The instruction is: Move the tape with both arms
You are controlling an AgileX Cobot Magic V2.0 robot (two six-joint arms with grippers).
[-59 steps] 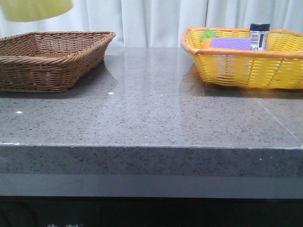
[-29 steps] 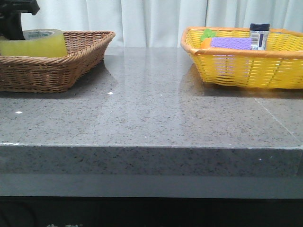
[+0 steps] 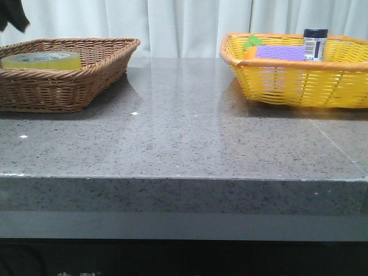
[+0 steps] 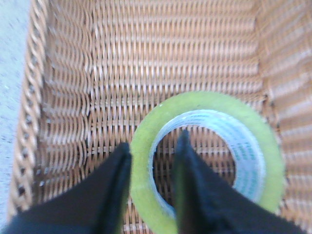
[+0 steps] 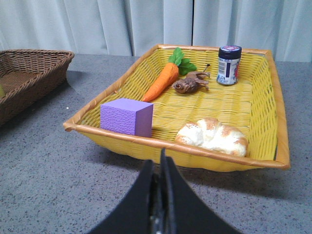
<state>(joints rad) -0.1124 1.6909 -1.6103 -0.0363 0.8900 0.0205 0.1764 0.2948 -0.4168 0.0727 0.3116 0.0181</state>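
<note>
The tape (image 3: pixel 40 60), a yellow roll with a white green-lettered core, lies flat inside the brown wicker basket (image 3: pixel 86 69) at the table's far left. My left gripper (image 3: pixel 12 18) hangs above it at the top left corner of the front view, clear of the roll. In the left wrist view my left gripper (image 4: pixel 153 141) is open. Its two black fingers straddle one side of the tape (image 4: pixel 209 102) from above, over the basket floor (image 4: pixel 68 73). My right gripper (image 5: pixel 157 160) is shut and empty, high over the grey table before the yellow basket (image 5: pixel 170 146).
The yellow basket (image 3: pixel 287 86) stands at the back right. It holds a purple block (image 5: pixel 126 116), a toy carrot (image 5: pixel 163 80), a bread roll (image 5: pixel 212 134), a small brown figure (image 5: pixel 191 82) and a jar (image 5: pixel 229 64). The grey stone table (image 3: pixel 184 132) lies between the baskets.
The tape came down from high at the top left into the brown basket. My left gripper let go of it and rose; the roll now lies flat.
</note>
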